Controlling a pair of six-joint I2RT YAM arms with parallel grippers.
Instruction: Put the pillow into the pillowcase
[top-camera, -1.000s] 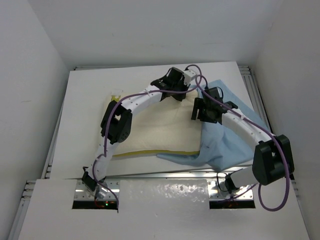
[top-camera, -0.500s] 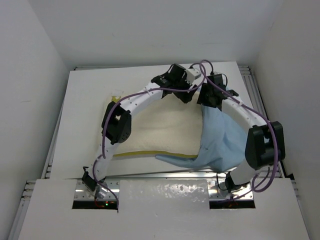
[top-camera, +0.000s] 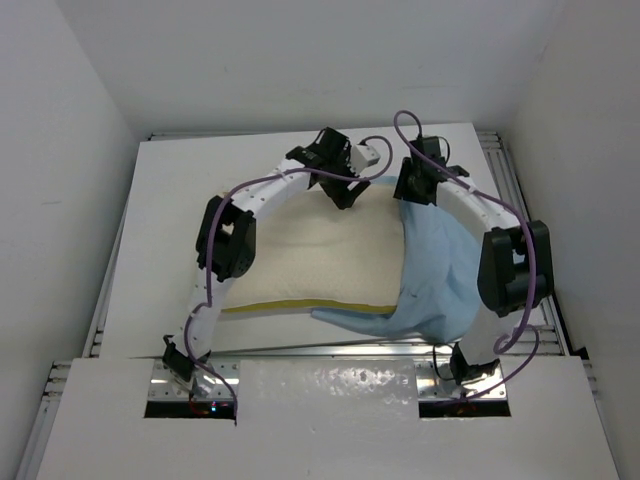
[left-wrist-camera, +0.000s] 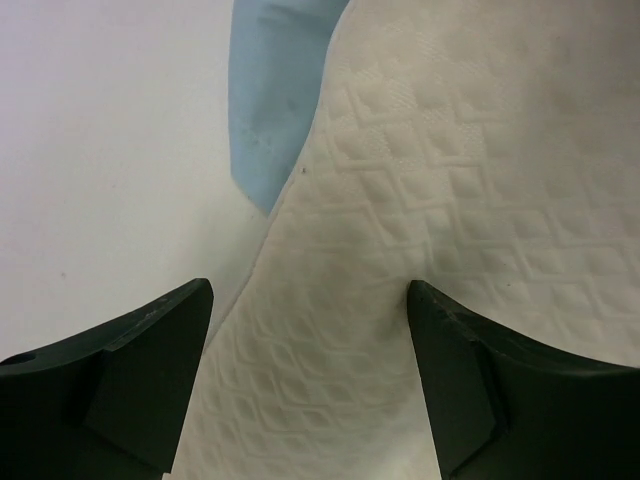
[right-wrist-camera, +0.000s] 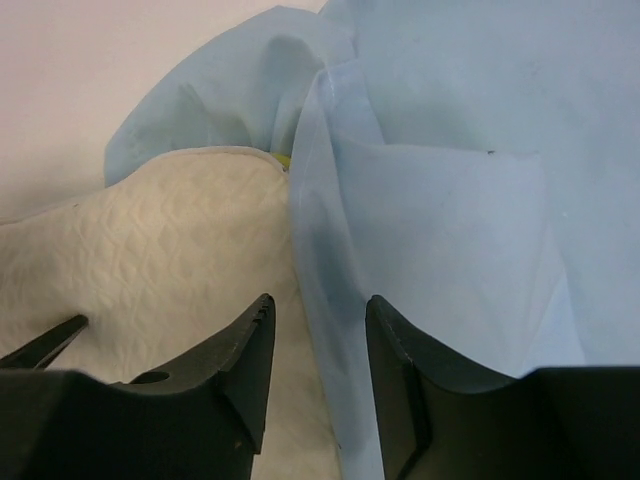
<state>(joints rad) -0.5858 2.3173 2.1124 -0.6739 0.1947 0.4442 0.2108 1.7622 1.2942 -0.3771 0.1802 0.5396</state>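
One cream quilted pillow (top-camera: 310, 262) lies flat mid-table, its right end meeting one light-blue pillowcase (top-camera: 445, 285).
A yellow band runs along its near edge; white table (top-camera: 170, 200), white walls. Left tool (left-wrist-camera: 310, 300) is spread wide over the pillow's far edge; right tool (right-wrist-camera: 318, 310) is closing on the pillowcase's edge.

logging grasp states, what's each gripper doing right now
left gripper: open, jaws astride the pillow, holding nothing
right gripper: closing on the pillowcase edge
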